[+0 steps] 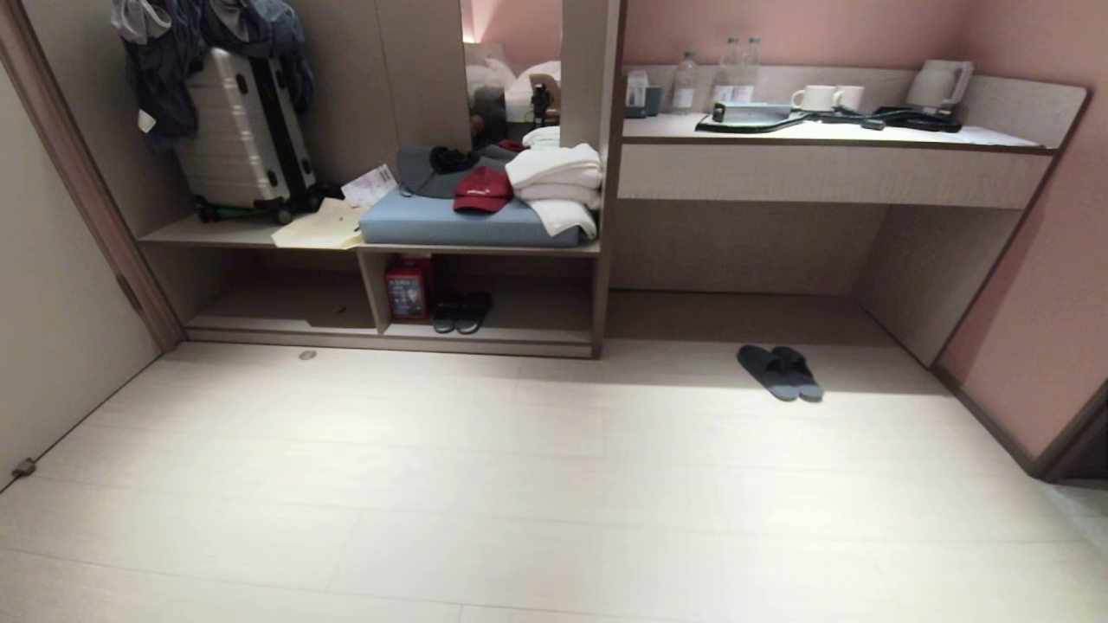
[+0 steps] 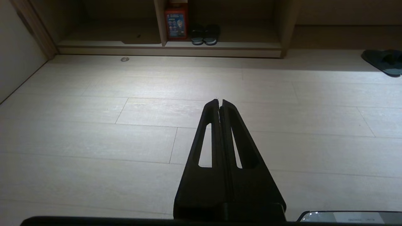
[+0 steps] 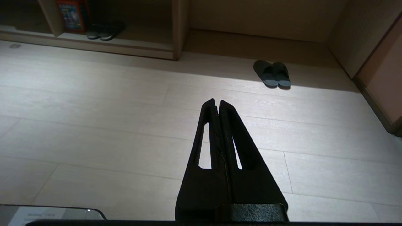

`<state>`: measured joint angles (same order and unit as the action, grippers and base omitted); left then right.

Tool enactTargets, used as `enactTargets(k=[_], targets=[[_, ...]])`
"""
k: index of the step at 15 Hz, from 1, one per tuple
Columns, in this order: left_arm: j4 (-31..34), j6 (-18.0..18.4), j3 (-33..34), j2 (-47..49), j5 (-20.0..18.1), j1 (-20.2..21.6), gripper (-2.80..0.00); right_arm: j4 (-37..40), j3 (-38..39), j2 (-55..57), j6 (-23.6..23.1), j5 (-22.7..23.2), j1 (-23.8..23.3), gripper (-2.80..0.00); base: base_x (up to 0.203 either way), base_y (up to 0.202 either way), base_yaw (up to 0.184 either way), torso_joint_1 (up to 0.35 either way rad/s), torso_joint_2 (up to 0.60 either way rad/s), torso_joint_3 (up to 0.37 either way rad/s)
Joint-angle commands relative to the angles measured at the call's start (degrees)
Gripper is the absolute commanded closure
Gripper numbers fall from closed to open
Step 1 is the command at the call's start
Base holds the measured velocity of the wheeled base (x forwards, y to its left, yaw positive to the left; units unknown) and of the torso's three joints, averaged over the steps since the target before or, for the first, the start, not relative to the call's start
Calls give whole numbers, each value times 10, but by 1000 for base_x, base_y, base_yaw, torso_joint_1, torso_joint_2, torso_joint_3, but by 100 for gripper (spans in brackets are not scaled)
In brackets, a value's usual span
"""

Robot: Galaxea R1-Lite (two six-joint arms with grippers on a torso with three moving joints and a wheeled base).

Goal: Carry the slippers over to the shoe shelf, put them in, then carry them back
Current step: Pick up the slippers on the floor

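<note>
Black left gripper: clenched, fingertips pressed together, holding nothing; it hangs over bare floor, well short of the shoe shelf.
Black right gripper: likewise clenched and empty, pointing toward the floor before the shelf; neither arm shows in the head view.
Slippers: side by side on the floor, right of the shoe shelf, at the mouth of the desk recess; cut off at the edge in the left wrist view.
Second pair: inside the shelf, just right of its divider, beside a red box whose print is too small to read.
Shelf interior: left compartment deep in shadow.
</note>
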<state>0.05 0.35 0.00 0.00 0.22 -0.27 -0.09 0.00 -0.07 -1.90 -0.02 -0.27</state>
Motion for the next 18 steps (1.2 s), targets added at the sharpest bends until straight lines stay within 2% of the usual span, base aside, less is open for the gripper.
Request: enactTargets(k=[1, 18], targets=[[0, 0, 1, 1, 0, 0, 0, 0, 0, -1, 0, 0, 0, 0, 194, 0, 4, 2, 4, 5], [0, 0, 1, 1, 0, 0, 0, 0, 0, -1, 1, 0, 0, 0, 197, 0, 0, 1, 1, 2]])
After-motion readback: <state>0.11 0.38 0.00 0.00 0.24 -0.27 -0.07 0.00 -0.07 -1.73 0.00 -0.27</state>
